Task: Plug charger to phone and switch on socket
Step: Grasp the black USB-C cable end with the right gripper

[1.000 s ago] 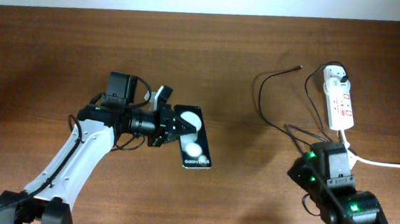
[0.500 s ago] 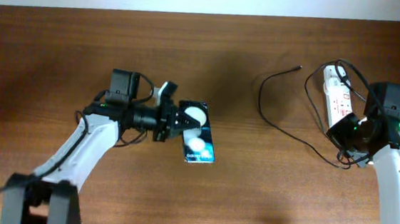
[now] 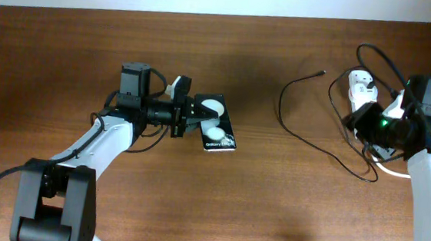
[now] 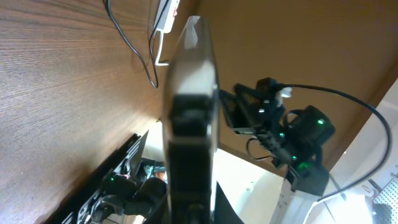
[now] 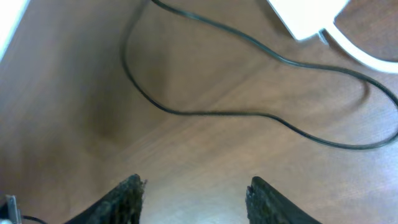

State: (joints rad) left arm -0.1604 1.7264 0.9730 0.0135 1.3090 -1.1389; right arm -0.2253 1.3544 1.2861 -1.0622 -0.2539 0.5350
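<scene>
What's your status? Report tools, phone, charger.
Left tool shut on phone, at its edge. Right tool open, empty, over charger cable. Connector tip apart from phone, unplugged. No obstruction seen between them.

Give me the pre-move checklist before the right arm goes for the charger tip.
1. phone secured in the left jaws: ok, clamped between them.
2. right jaws open and empty: ok, wrist view shows them apart with nothing between.
3. charger tip free to grasp: ok, it lies bare on the table, apart from the phone.
4. Charger plug seated in the socket: cannot tell, the strip is partly hidden.
5. Socket switched on: cannot tell.
</scene>
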